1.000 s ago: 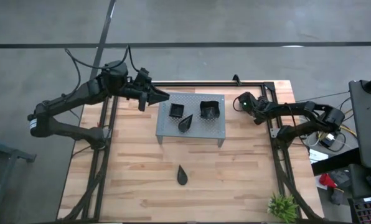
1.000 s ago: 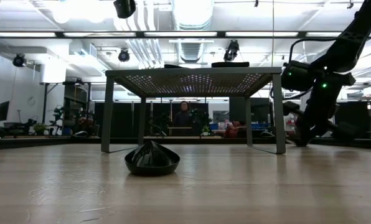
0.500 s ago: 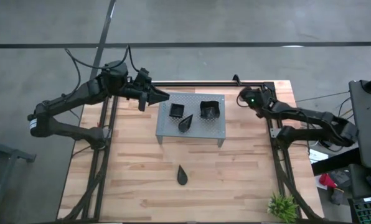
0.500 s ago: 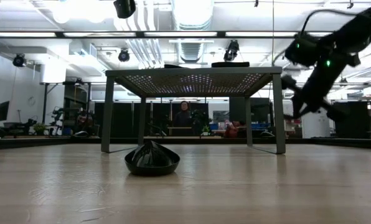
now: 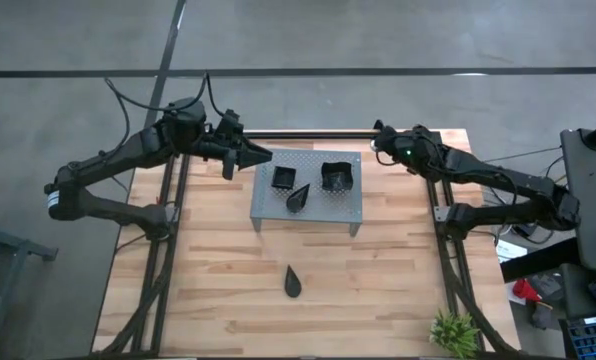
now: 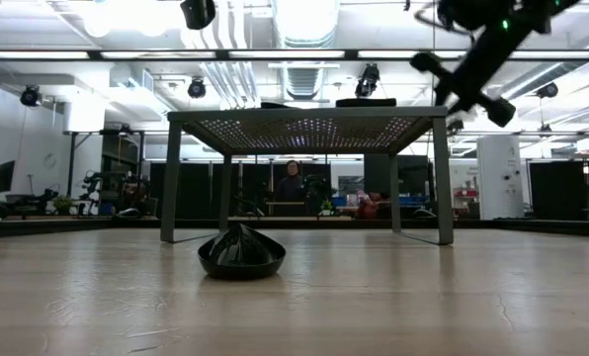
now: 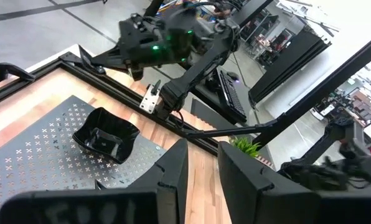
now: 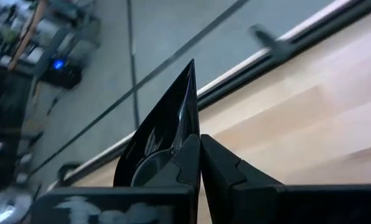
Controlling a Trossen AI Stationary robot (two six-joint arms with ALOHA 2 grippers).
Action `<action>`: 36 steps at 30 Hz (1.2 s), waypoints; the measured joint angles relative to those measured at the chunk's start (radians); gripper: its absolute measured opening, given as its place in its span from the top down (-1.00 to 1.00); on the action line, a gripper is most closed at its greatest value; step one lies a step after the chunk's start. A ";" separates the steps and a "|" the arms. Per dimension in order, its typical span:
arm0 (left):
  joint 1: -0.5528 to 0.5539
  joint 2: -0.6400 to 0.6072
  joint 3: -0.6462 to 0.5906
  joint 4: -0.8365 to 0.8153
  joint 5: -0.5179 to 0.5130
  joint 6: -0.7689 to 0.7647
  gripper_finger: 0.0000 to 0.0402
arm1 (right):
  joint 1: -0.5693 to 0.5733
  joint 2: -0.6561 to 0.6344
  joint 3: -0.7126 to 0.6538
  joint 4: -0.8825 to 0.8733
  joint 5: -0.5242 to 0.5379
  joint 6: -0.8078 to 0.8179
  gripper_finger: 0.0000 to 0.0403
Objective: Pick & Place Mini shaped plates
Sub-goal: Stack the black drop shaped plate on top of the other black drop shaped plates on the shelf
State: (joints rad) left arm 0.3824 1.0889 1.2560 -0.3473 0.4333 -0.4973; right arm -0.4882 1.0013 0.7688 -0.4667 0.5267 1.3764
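Observation:
Three glossy black mini plates lie on top of the grey perforated rack [image 5: 308, 192]: a square one [image 5: 283, 178], a teardrop [image 5: 298, 198] and another square one [image 5: 336, 176]. A further teardrop plate [image 5: 293, 283] rests upright on the table in front of the rack, and the low view shows it too [image 6: 240, 255]. My right gripper [image 5: 382, 143] is raised near the table's far right corner, shut on a black teardrop plate [image 8: 164, 134]. My left gripper [image 5: 258, 155] hovers by the rack's far left corner, open and touching nothing. My right gripper pinches the teardrop plate between its two fingers [image 8: 187, 163] at the rim of the plate's broad end [image 8: 195, 138]. The plate is lifted clear and stands on edge. Its pointed tip [image 8: 190, 66] sticks out beyond the fingers.
A black frame rail [image 5: 308, 133] runs along the table's far edge. A small green plant [image 5: 453, 332] stands at the near right corner. Bare wood lies to the left and right of the rack and around the teardrop plate in front of it.
My right gripper has risen from beside the rack to above its top and has moved toward the table's far edge, carrying the plate. The left arm and the other plates have stayed still.

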 joint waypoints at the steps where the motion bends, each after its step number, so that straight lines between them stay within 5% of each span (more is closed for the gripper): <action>1: 0.000 0.000 0.000 0.000 -0.001 0.002 0.60 | 0.024 0.008 0.023 -0.007 0.000 -0.002 0.96; 13: 0.000 0.000 0.000 0.001 -0.018 -0.024 0.60 | 0.345 0.150 0.277 -0.034 0.008 -0.060 0.96; 25: 0.000 -0.038 0.000 0.004 -0.016 0.021 0.60 | 0.699 0.513 0.600 -0.201 0.335 0.430 0.96; 36: 0.000 -0.098 0.000 -0.012 -0.007 0.058 0.60 | 0.754 0.920 1.053 -0.570 0.339 0.726 0.96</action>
State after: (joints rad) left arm 0.3828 0.9909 1.2560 -0.3597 0.4264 -0.4389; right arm 0.2655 1.9217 1.8213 -1.0371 0.8660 2.1026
